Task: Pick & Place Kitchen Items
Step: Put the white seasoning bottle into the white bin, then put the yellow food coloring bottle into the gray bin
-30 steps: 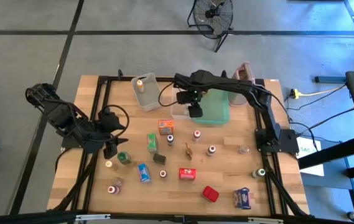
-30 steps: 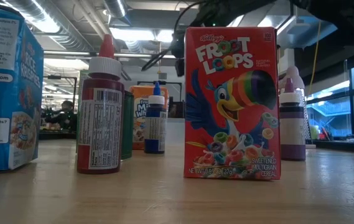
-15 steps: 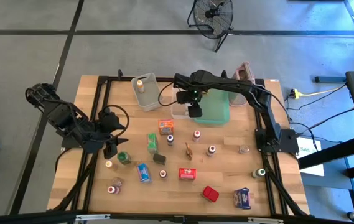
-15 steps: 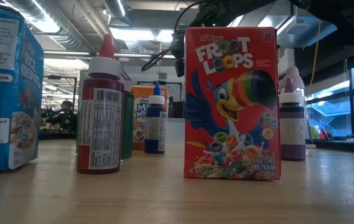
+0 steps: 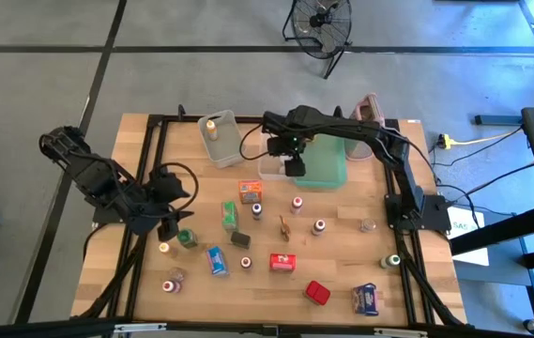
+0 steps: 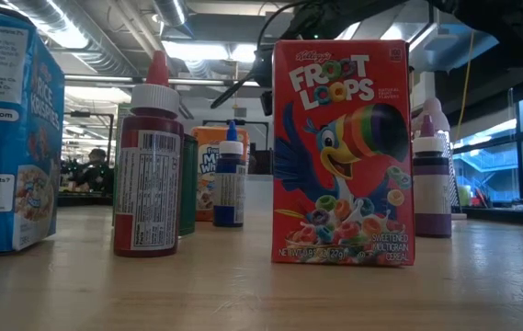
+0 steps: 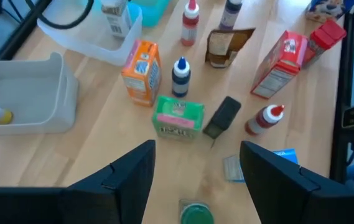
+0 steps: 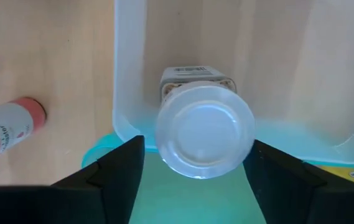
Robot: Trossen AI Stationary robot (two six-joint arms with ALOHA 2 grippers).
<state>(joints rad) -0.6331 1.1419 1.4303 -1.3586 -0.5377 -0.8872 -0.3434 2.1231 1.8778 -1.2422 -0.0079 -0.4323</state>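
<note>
White-capped jar [image 8: 205, 138]: upright in clear bin [image 8: 127, 93], directly under right claw [image 8: 192, 163], fingers apart, unclamped. Left claw [image 7: 195, 180]: apart, green-capped jar [image 7: 196, 214] beneath.

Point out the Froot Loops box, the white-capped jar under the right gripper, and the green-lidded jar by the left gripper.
Froot Loops box [image 6: 342, 152], low view, middle of its front face.
White-capped jar [image 8: 204, 131], right wrist view, centre of its cap.
Green-lidded jar [image 7: 196, 214], left wrist view, on its lid.
</note>
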